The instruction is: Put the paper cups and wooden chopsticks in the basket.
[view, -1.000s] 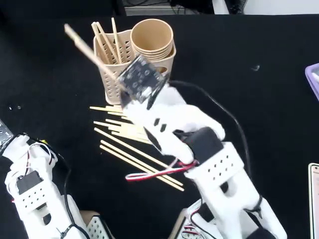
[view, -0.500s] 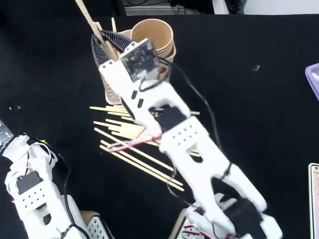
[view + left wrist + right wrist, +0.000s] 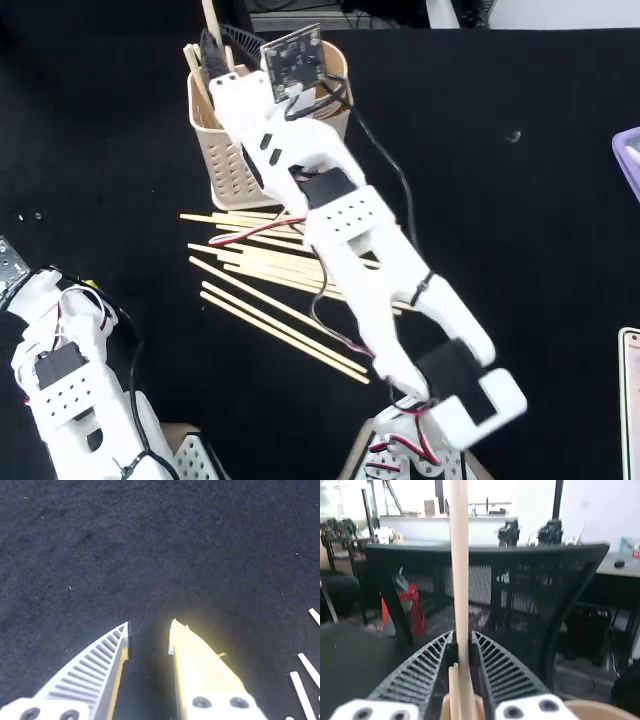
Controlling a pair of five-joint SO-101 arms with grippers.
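Observation:
A beige slotted basket (image 3: 228,160) stands at the table's far side with several chopsticks (image 3: 196,75) in it. My right gripper (image 3: 216,62) hovers over its rim, shut on one wooden chopstick (image 3: 211,18) held upright. In the right wrist view the chopstick (image 3: 459,570) rises between the fingers of my right gripper (image 3: 462,636), with a paper cup rim (image 3: 592,709) below. The right arm hides most of the cups. Several loose chopsticks (image 3: 270,305) lie on the black table in front of the basket. My left gripper (image 3: 149,625) stands open over bare table, near some chopstick ends (image 3: 304,686).
The left arm (image 3: 62,385) sits folded at the near left corner. A purple container (image 3: 630,160) and a white object (image 3: 631,395) are at the right edge. A black mesh chair (image 3: 520,585) stands beyond the table.
The right arm stretched out toward the basket and turned the held chopstick from a slant over the table to upright above the basket. The left arm stayed still.

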